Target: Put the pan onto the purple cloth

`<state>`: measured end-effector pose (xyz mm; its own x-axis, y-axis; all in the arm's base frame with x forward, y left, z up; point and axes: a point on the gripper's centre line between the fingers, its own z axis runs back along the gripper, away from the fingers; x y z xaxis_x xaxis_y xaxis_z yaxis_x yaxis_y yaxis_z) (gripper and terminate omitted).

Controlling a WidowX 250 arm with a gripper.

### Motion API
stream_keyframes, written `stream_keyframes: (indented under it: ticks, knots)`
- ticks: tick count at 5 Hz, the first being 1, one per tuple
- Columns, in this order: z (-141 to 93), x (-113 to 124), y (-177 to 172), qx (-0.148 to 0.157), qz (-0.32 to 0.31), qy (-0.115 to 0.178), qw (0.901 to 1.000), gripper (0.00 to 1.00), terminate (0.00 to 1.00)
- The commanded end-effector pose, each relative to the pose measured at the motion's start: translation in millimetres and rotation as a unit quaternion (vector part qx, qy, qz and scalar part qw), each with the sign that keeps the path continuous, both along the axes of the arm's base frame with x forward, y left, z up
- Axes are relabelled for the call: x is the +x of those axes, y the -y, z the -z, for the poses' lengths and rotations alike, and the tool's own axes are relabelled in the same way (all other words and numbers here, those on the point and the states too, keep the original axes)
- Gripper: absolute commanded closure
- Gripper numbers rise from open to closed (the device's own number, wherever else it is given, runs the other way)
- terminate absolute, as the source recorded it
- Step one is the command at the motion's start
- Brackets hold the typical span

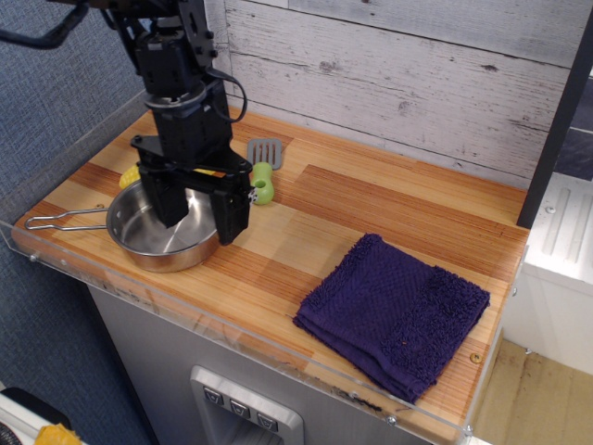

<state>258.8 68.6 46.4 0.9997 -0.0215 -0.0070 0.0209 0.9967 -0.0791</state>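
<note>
The shiny steel pan (148, 239) sits at the front left of the wooden counter, its wire loop handle (57, 221) pointing left. My black gripper (202, 219) is down over the pan's right side, open. One finger (172, 208) is inside the bowl and the other (234, 219) is outside, so they straddle the right rim. I cannot tell if they touch it. The dark purple cloth (393, 311) lies flat at the front right, well apart from the pan and gripper.
A yellow corn cob (129, 176) shows partly behind the gripper, left of the arm. A grey spatula with a green handle (262, 170) lies just behind the gripper. A clear plastic lip (232, 334) runs along the counter's front edge. A plank wall stands behind.
</note>
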Motion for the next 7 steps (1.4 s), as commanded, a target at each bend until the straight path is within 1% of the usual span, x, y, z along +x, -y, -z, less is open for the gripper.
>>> stream_keyframes:
  ticks: [1,2,3,4,5,6,7]
  knots:
    - [21.2,5.5,9.6,0.0,0.014,-0.012,0.9998,0.0,0.0]
    - [36.4,0.7,17.6,0.001,0.02,-0.025,0.9995,0.0,0.0]
    - [40.1,-2.7,20.7,-0.004,0.018,-0.016,0.9997,1.0,0.0]
    - [31.8,-6.4,24.6,-0.002,0.018,-0.01,0.9998,1.0,0.0]
    - [23.3,-9.5,24.1,-0.009,0.012,-0.006,0.9999,1.0,0.0]
    - [7.9,-13.7,18.1,-0.005,0.0,-0.009,0.9999,1.0,0.0]
    - [-40.3,-17.9,7.4,-0.025,-0.035,0.017,0.9989,1.0,0.0]
